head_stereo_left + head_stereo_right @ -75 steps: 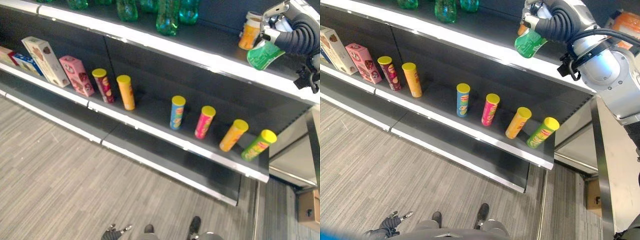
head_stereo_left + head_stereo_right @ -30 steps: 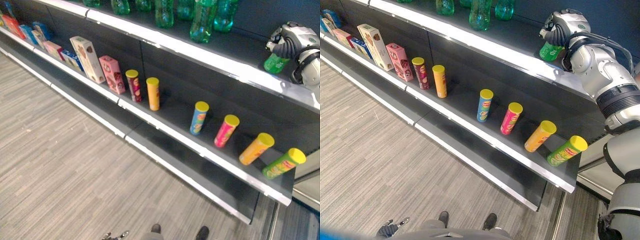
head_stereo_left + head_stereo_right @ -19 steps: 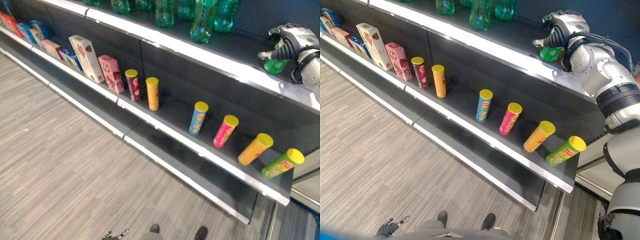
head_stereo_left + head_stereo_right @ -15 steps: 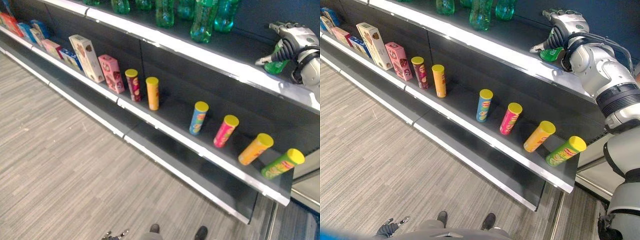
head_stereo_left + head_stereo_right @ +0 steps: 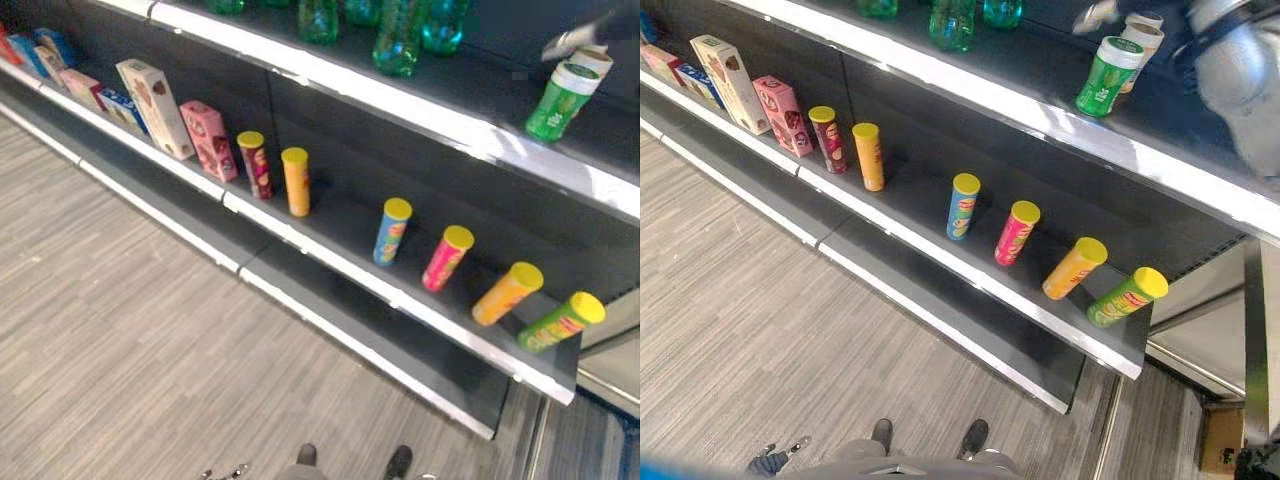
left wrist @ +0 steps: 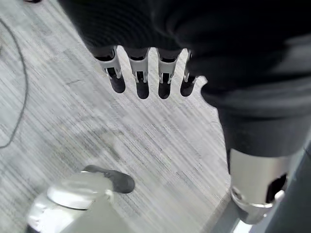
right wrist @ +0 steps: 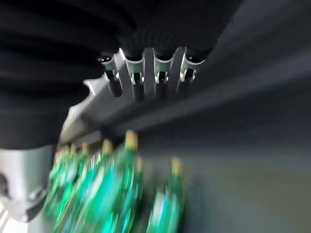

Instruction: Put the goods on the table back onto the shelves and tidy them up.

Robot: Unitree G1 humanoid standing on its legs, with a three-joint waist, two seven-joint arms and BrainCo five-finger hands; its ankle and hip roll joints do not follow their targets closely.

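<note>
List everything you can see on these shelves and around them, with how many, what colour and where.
Green can: one, green with a white lid, upright on the upper shelf, free of any hand.
Pale can: one, white and orange, right behind the green can.
Bottles: several, green, farther left on the upper shelf.
Tubes: six with yellow lids, spaced along the middle shelf; maroon, orange, blue, pink, orange, green.
Boxes: pink, cream, others beyond, at the middle shelf's left end.
Floor: grey wood-look planks.
Left hand: fingers straight, over the floor.
Right hand: fingers straight, above the bottles.
</note>
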